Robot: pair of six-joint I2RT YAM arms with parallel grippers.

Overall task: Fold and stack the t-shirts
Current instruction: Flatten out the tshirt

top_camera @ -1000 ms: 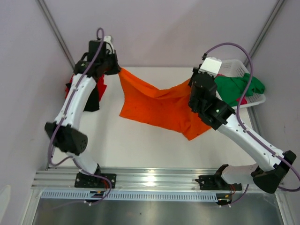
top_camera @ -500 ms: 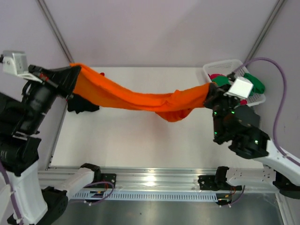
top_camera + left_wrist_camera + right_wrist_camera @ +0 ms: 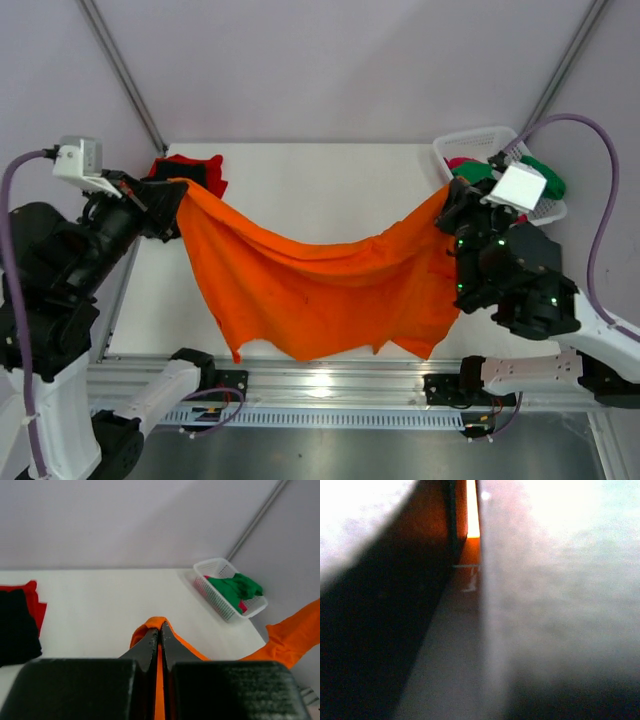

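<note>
The left hand (image 3: 160,629) is clenched tight on a bunched edge of the orange t-shirt (image 3: 320,290). Its two dark fingers (image 3: 148,647) are pressed together, and only a thin line of orange cloth shows between them. The right hand (image 3: 449,207) is likewise closed on the opposite edge of the same shirt. Its own wrist view is badly blurred, but a narrow sliver of orange sits between its fingers.

Both hands are raised above the white surface (image 3: 320,180) and well apart, left and right, so the shirt hangs between them like a wide sheet, sagging in the middle. Its ragged lower hem falls toward the near edge of the surface; whether it touches there cannot be told.

At the far left corner lie a red t-shirt (image 3: 34,600) and, on top of it, a black t-shirt (image 3: 17,627) – both flat on the surface. At the far right corner stands a white lattice basket (image 3: 216,565) holding a crumpled green t-shirt (image 3: 235,586) and a bit of magenta-pink cloth (image 3: 462,163).
</note>
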